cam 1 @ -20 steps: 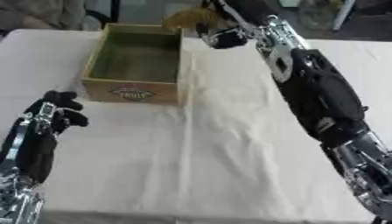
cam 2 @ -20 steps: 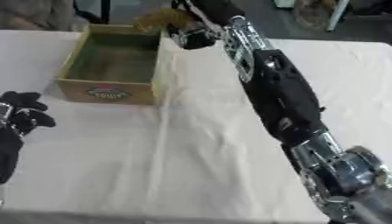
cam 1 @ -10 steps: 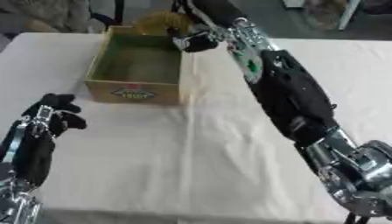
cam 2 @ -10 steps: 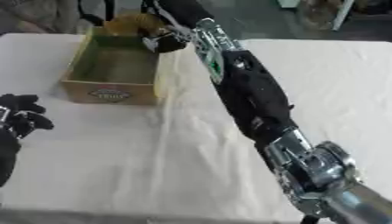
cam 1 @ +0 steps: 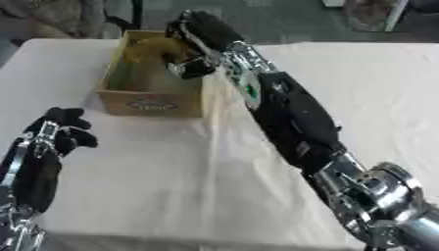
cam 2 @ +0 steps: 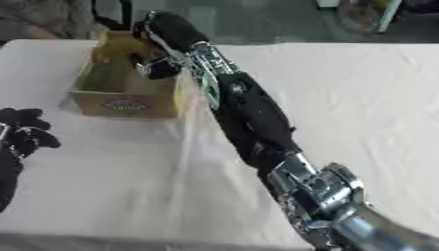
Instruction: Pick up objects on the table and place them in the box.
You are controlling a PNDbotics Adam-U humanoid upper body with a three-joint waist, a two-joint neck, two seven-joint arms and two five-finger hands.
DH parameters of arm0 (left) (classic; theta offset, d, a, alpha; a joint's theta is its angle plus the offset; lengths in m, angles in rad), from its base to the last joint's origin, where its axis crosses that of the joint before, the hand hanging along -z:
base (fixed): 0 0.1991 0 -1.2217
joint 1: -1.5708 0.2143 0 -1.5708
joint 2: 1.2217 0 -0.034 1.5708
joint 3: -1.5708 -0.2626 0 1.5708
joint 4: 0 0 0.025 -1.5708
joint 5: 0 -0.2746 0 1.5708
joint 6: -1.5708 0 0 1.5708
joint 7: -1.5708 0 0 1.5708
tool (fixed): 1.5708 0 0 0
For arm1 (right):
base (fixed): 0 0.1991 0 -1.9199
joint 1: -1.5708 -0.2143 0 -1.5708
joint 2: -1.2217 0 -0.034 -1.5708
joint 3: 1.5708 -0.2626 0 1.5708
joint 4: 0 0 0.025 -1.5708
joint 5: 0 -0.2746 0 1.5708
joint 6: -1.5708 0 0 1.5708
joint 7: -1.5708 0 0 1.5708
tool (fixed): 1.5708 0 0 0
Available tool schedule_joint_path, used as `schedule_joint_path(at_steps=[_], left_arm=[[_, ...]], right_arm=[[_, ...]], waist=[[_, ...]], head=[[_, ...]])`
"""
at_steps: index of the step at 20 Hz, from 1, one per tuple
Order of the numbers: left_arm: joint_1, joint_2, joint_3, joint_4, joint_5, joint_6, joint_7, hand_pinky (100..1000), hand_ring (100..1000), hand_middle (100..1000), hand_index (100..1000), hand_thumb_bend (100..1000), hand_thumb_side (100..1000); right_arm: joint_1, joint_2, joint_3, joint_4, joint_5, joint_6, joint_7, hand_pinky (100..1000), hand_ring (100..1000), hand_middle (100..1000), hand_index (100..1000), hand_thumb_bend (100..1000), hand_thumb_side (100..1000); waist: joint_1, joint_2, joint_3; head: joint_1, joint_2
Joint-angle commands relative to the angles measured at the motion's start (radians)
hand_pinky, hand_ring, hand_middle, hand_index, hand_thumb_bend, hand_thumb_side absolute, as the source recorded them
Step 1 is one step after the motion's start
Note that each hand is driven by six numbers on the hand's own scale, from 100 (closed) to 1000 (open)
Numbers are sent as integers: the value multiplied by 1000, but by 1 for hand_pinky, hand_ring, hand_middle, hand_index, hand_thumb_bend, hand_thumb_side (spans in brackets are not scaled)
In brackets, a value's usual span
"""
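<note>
The right hand [cam 1: 193, 41] is curled round a yellowish thing [cam 1: 163, 49] just over the far end of the cardboard box [cam 1: 150, 104]. It should be lowered inside the walls before being let go. The left hand [cam 1: 53, 135], fingers curled, is held above the counter [cam 1: 171, 186] near the box's front.

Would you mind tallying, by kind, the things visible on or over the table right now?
Box: 1
Yellowish object at the right hand, over the box: 1
Robot hands: 2, right hand and left hand
White tablecloth: 1
Total: 5
</note>
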Motion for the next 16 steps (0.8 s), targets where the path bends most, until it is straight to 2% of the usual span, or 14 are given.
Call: schedule_joint_path(at_steps=[1, 8, 16], left_arm=[[-18, -2, -10, -21, 7, 0, -13, 577, 515, 539, 708, 100, 717], [-31, -6, -27, -25, 13, 6, -31, 577, 515, 539, 708, 100, 720], [-35, -6, -33, -27, 16, 10, -37, 577, 515, 540, 707, 100, 723]], right_arm=[[-17, 8, -17, 13, 35, 19, -16, 563, 488, 211, 287, 100, 297], [-11, 15, -39, 59, 80, 53, -25, 566, 495, 225, 302, 100, 313], [-5, 18, -51, 86, 107, 99, -33, 566, 498, 243, 325, 100, 336]], waist=[[7, -14, 9], [12, -2, 47], [13, 6, 59]], head=[[-12, -3], [-17, -13], [-9, -19]])
